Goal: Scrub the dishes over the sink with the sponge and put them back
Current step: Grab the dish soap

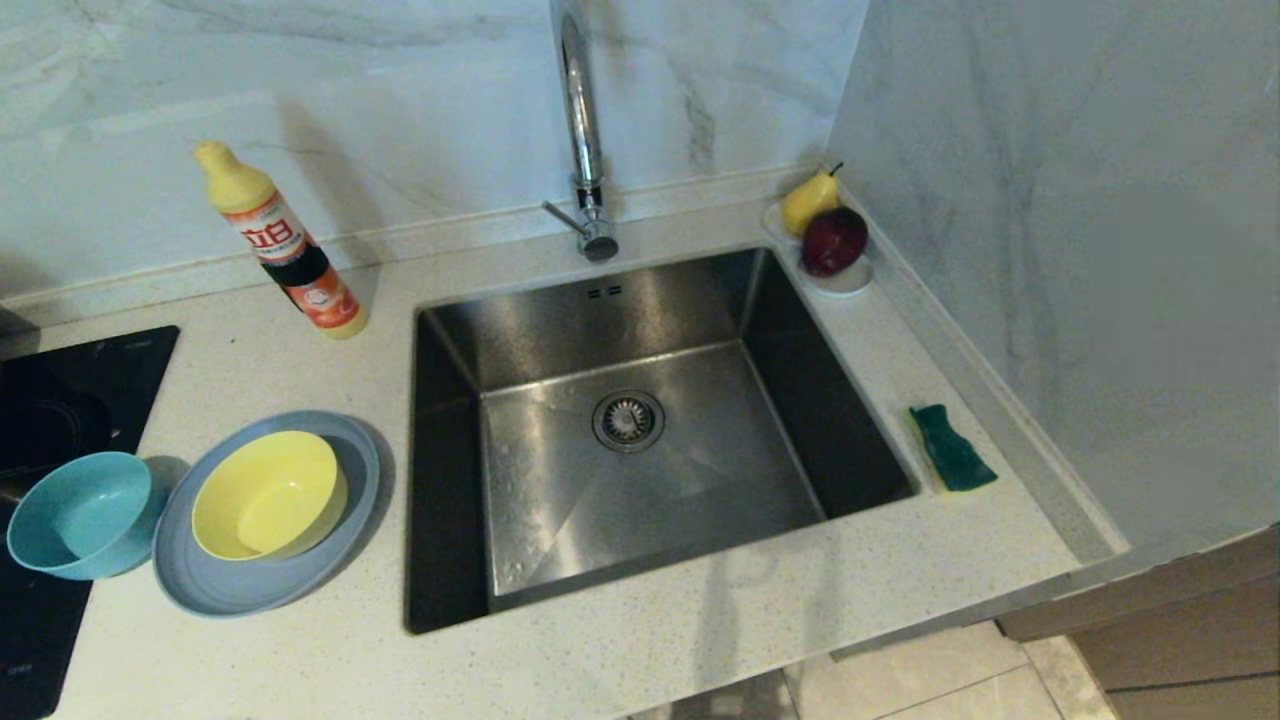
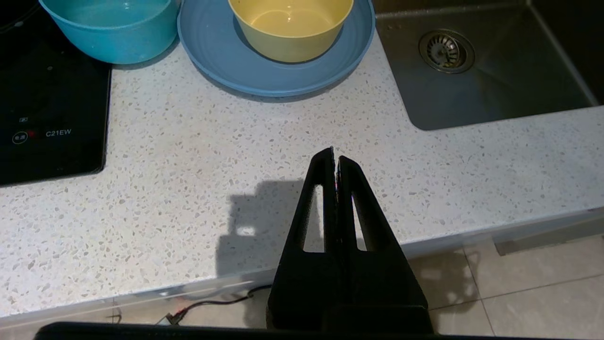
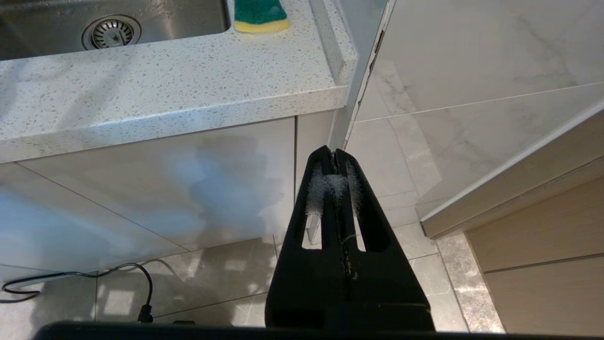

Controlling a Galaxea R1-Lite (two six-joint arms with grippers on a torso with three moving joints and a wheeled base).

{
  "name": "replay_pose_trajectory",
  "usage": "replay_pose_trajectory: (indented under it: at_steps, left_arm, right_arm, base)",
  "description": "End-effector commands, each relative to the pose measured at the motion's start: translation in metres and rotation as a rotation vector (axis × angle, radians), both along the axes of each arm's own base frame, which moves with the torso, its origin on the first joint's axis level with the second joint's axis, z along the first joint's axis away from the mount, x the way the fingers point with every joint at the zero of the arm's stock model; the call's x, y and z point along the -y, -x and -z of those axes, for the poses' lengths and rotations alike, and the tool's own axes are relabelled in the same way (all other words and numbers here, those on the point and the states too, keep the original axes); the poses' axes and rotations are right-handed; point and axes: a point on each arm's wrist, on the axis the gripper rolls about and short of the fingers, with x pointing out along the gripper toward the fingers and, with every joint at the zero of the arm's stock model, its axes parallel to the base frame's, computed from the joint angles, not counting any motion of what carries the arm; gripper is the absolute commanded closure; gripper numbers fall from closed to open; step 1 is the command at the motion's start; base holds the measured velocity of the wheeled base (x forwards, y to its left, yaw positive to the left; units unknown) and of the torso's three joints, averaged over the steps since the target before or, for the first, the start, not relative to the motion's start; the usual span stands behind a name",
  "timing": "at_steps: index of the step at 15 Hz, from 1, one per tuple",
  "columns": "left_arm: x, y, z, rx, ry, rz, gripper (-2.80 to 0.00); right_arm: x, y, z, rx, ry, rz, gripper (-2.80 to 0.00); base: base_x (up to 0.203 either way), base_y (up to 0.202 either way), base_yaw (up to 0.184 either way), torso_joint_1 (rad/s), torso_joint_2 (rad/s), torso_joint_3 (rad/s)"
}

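Note:
On the counter left of the sink (image 1: 640, 330) the yellow bowl (image 1: 268, 494) sits inside the grey-blue plate (image 1: 230, 590). The teal bowl (image 1: 82, 513) stands beside them, partly over the black cooktop. The sponge (image 1: 952, 447), green face up, lies on the counter right of the sink. Neither arm shows in the head view. My left gripper (image 2: 335, 156) is shut and empty, hovering at the counter's front edge, short of the plate (image 2: 226, 66) and yellow bowl (image 2: 290, 28). My right gripper (image 3: 334, 153) is shut and empty, low in front of the cabinet, below the sponge (image 3: 259, 14).
A yellow dish-soap bottle (image 1: 285, 245) stands behind the dishes. A chrome faucet (image 1: 582, 130) rises behind the sink. A small white dish (image 1: 850, 280) with a pear and a dark red fruit sits in the back right corner. The black cooktop (image 1: 50, 420) lies far left. A marble wall (image 1: 1050, 250) borders the right.

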Motion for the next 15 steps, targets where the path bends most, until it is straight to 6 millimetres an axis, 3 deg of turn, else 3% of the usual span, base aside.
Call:
replay_pose_trajectory:
  at_steps: [1,4,7,9,12,15]
  left_arm:
    - [0.000,-0.001,0.000,0.014,0.001,-0.002,0.00]
    - [0.000,0.003,-0.012,0.068,-0.008,-0.016,0.00]
    - [-0.001,0.019,-0.064,0.193,-0.012,-0.041,0.00]
    - [-0.001,0.010,-0.099,0.152,-0.014,-0.047,0.00]
    - [0.000,-0.035,-0.143,0.010,-0.011,-0.048,0.00]
    - [0.001,-0.102,-0.161,-0.153,-0.014,-0.049,0.00]
  right_arm:
    - [0.000,0.000,0.000,0.001,0.001,-0.001,0.00]
    - [0.000,0.000,0.000,0.002,0.001,-0.001,0.00]
    - [0.000,0.000,0.000,0.001,0.001,-0.001,0.00]
    - [0.000,0.000,0.000,0.001,0.001,-0.001,0.00]
    - [0.000,0.000,0.000,0.001,0.001,-0.001,0.00]
    - [0.000,0.000,0.000,0.001,0.001,-0.001,0.00]
  base:
    - [0.000,0.000,0.000,0.000,0.00,0.000]
    - [0.000,0.000,0.000,0.000,0.00,0.000]
    - [0.000,0.000,0.000,0.000,0.00,0.000]
    - [0.000,0.000,0.000,0.000,0.00,0.000]
    - [0.000,0.000,0.000,0.000,0.00,0.000]
    - [0.000,0.000,0.000,0.000,0.00,0.000]
